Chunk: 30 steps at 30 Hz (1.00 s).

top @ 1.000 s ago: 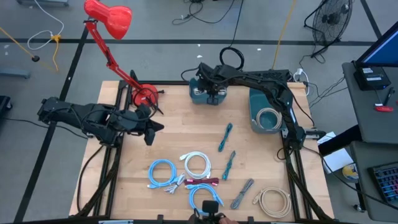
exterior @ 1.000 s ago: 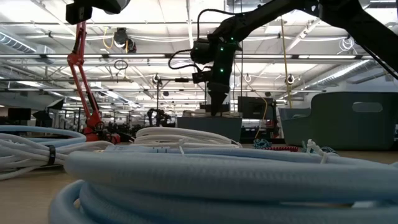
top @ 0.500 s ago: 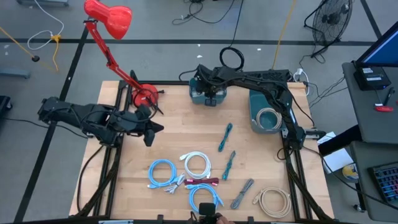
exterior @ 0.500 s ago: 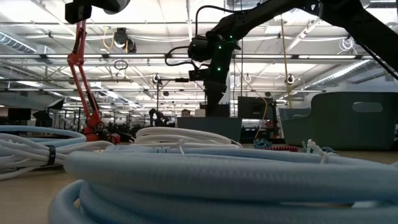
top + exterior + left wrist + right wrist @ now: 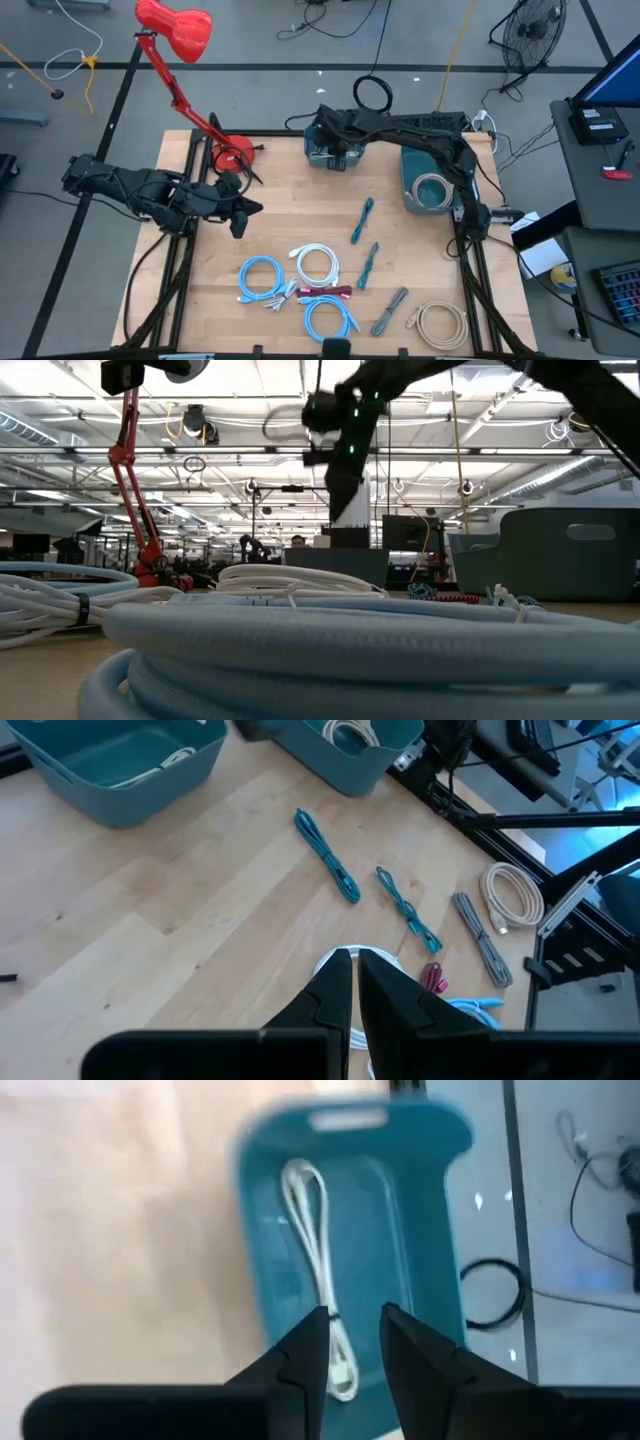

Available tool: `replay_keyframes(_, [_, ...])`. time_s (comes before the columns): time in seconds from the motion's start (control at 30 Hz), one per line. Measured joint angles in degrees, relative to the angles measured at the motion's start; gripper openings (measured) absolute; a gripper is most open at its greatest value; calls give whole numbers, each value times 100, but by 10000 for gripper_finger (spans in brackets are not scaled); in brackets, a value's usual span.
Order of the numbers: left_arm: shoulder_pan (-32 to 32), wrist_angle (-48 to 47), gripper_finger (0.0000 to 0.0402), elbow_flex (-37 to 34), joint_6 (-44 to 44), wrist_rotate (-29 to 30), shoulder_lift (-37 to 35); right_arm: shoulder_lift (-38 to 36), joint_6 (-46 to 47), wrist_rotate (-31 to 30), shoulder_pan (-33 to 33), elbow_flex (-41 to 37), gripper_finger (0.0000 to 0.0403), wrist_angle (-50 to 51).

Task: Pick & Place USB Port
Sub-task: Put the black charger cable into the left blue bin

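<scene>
- The teal bin at twelve o'clock lies mostly hidden under the right arm.
- The white cable inside it is blurred.

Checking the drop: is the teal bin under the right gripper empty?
Not empty. A white cable lies inside the teal bin, below the open right gripper.

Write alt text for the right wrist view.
A thin white cable lies lengthwise inside a teal bin seen from above, with the right gripper over it, jaws parted and empty. Light wooden tabletop lies beside the bin.
</scene>
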State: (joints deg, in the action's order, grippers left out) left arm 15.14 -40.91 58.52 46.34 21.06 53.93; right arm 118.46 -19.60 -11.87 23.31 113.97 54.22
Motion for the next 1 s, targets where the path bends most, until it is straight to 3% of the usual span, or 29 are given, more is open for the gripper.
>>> replay_keyframes(0.33, [0,52,24,0,-328,7,0,-1220,1580,15,-1280,9,101,714])
replay_keyframes(0.67, [-4,118,24,0,-400,109,0,-1653,2467,20,-2505,0,131,2045])
replay_keyframes(1.0, [-4,191,24,0,85,389,41,-1674,2657,1332,-3417,-163,136,2535])
